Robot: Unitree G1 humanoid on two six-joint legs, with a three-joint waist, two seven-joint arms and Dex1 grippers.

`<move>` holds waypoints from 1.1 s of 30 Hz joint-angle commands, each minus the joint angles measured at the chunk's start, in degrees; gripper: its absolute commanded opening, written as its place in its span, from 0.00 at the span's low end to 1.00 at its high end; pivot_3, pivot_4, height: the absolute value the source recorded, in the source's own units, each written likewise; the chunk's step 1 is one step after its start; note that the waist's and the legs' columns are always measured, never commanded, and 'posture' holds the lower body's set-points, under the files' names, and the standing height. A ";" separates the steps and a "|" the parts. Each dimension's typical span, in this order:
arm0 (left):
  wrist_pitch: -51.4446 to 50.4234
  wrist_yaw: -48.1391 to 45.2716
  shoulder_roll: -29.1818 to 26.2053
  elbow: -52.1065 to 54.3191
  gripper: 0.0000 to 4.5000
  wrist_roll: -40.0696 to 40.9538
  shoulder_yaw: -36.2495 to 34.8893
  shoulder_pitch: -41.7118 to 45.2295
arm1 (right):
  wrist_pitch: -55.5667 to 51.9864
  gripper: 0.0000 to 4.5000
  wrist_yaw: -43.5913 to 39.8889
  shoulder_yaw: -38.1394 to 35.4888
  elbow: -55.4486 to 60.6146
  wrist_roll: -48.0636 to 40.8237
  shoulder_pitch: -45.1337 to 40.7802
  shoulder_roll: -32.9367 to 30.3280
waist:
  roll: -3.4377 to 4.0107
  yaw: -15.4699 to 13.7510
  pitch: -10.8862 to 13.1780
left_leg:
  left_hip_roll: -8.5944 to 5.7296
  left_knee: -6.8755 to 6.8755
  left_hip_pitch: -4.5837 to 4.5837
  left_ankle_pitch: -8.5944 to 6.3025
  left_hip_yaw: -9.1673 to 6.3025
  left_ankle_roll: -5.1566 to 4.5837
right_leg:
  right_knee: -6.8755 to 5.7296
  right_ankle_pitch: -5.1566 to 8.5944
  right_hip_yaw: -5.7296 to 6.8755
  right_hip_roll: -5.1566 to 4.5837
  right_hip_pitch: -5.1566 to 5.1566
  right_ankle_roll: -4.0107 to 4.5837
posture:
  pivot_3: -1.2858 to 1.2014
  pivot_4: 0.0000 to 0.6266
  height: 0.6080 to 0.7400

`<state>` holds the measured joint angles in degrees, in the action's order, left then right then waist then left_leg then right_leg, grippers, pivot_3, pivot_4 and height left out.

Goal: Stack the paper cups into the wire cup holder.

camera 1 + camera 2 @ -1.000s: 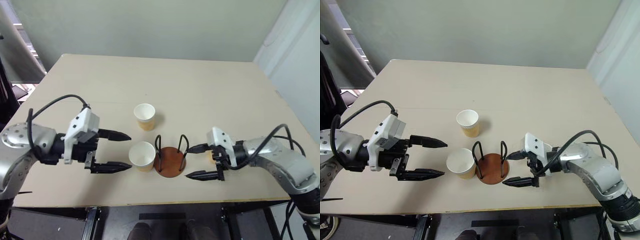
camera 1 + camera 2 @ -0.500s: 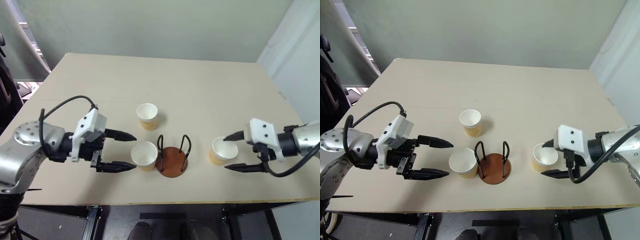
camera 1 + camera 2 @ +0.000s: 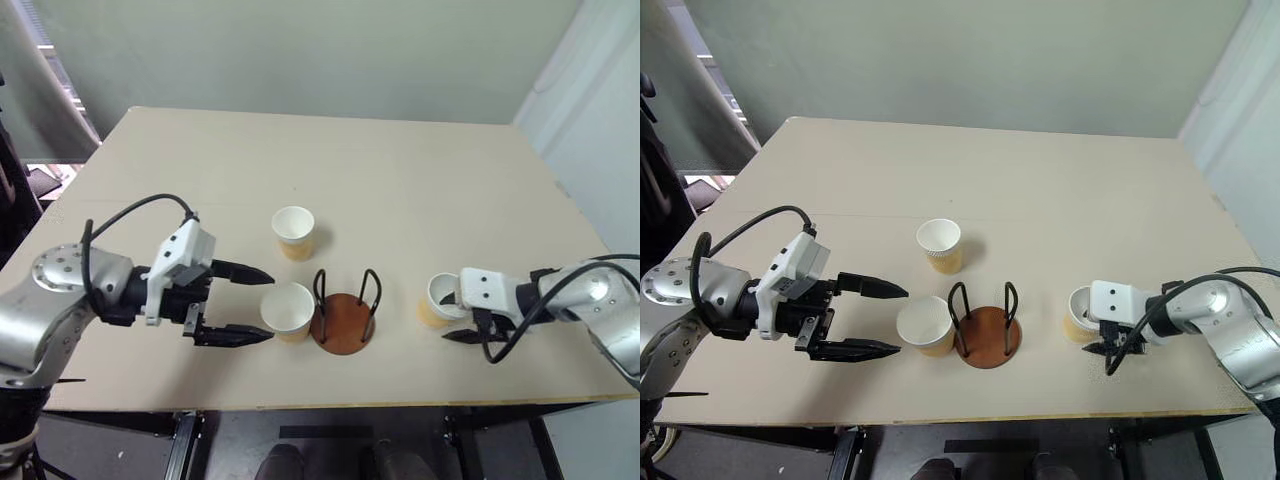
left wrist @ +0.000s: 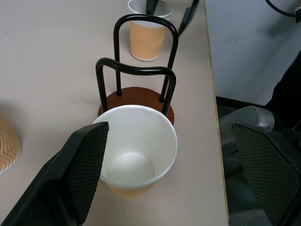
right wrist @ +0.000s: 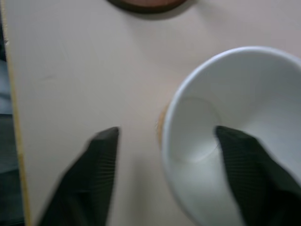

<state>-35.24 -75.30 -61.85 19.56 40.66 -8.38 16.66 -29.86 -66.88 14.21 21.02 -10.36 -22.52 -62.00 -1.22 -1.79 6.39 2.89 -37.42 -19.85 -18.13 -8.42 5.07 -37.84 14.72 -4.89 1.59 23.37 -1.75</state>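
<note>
I see the wire cup holder [image 3: 342, 320] mid-table, loops upright. All three paper cups stand mouth-up: one [image 3: 287, 310] touching its left, one [image 3: 294, 232] behind, one [image 3: 438, 300] to its right. My left gripper [image 3: 256, 306] gapes wide, empty, beside the near cup. My right gripper [image 5: 164, 141] straddles the right cup's wall, one finger [image 5: 244, 165] inside, partly closed; the right wrist view shows this.

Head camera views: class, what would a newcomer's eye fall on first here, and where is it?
Probably the wire cup holder, empty at the table's near middle. A paper cup stands close on its left between the open left gripper's fingers. The right gripper straddles the right cup's wall, one finger inside.
</note>
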 commanded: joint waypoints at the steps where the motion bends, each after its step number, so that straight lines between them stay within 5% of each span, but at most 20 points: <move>1: 0.18 0.59 -0.78 1.49 1.00 0.17 -2.47 -0.13 | 0.73 0.32 -1.23 -0.54 0.54 0.59 -1.62 0.08 | 0.00 -0.06 0.00 | 0.00 -0.02 -0.01 0.00 0.00 0.00 | 0.00 0.00 0.00 0.00 0.00 0.00 | 0.52 0.24 1.00; 5: 0.27 0.98 -0.88 1.58 1.00 0.24 -2.71 -0.50 | 0.67 0.01 -3.32 -1.88 0.99 -0.85 -2.34 0.05 | 0.00 -0.04 0.00 | -0.01 -0.06 -0.02 0.01 0.01 0.02 | 0.00 0.00 0.00 0.00 -0.01 -0.01 | 0.52 0.24 1.00; 14: 0.50 1.37 -0.77 1.60 1.00 0.05 -2.95 -0.90 | -4.48 0.01 -8.03 -13.02 1.68 -18.03 -14.78 2.39 | 0.05 0.16 0.03 | -0.04 -0.16 -0.04 0.03 0.05 0.04 | -0.01 0.01 -0.04 0.08 0.00 -0.03 | 0.52 0.24 1.00; 22: 0.71 1.85 -0.47 1.64 1.00 -0.25 -2.15 -0.58 | -5.13 0.01 -7.01 -6.66 2.17 -19.25 -29.40 11.79 | 0.05 0.36 0.03 | 0.00 -0.18 -0.02 0.03 -0.02 0.04 | -0.03 0.01 -0.05 0.12 0.03 -0.03 | 0.52 0.24 1.00; 33: 0.14 2.24 -0.83 3.86 1.00 0.98 -3.74 -1.95 | -2.72 0.01 -11.68 0.26 4.45 -17.57 -27.59 14.48 | 0.06 0.00 0.04 | -0.06 -0.22 -0.14 0.03 -0.07 0.05 | 0.00 0.01 -0.03 0.05 0.07 -0.03 | 0.52 0.24 1.00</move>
<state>-35.21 -73.22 -61.96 21.59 40.87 -9.62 14.71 -33.78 -77.72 14.72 23.80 -28.23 -50.06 -46.67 -1.16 -1.79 6.43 2.84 -37.64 -19.99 -18.10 -8.50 5.12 -37.84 14.73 -4.92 1.66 23.44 -1.77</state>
